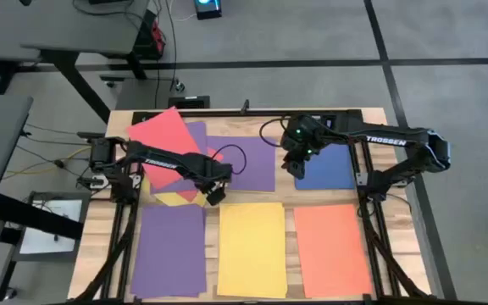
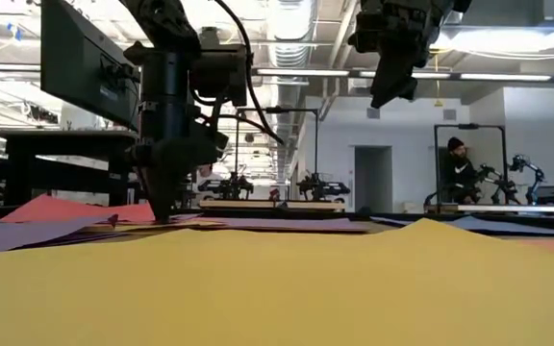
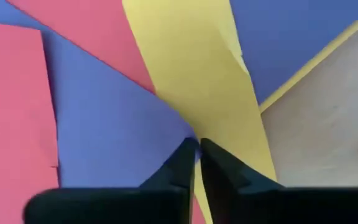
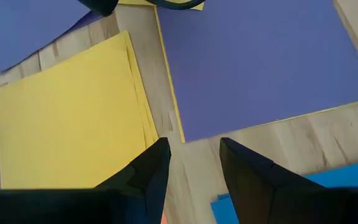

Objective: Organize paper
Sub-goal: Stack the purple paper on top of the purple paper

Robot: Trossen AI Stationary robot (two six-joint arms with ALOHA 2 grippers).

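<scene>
Left gripper (image 3: 196, 149), jaws pinched on a corner of a thin, limp purple paper sheet (image 3: 197, 74) in the jumbled pile on the wooden surface (image 1: 286, 196); right gripper (image 4: 194, 162) hovers, jaws apart; such light, slippery sheets are probably best taken by an exposed edge.

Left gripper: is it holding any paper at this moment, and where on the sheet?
Yes. The left gripper is shut on the purple sheet, pinching it at its corner in the mixed pile. The right gripper hangs open, holding nothing.
</scene>
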